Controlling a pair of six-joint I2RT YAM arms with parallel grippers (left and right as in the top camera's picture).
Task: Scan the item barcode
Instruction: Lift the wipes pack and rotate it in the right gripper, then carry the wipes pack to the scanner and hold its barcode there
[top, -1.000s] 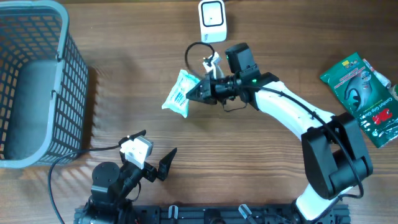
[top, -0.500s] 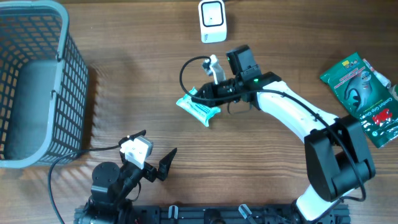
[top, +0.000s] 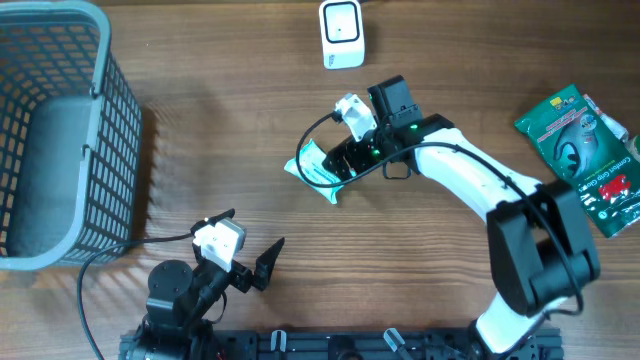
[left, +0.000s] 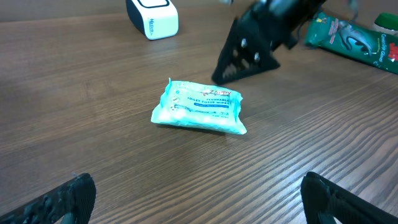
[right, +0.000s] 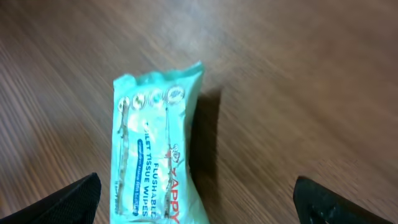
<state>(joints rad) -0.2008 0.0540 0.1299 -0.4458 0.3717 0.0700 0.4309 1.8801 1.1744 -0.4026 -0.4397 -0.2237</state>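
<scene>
Overhead | wipes pack flat on table, below right gripper | gripper spread wide

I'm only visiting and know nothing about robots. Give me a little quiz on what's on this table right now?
1. True or false: the wipes pack lies in the basket.
2. Which hand is beside the pack? A: left. B: right.
3. Fill in: that hand is ____, holding nothing.
Key: 1 false, it lies flat on the table. 2 B, the right hand. 3 open.
</scene>
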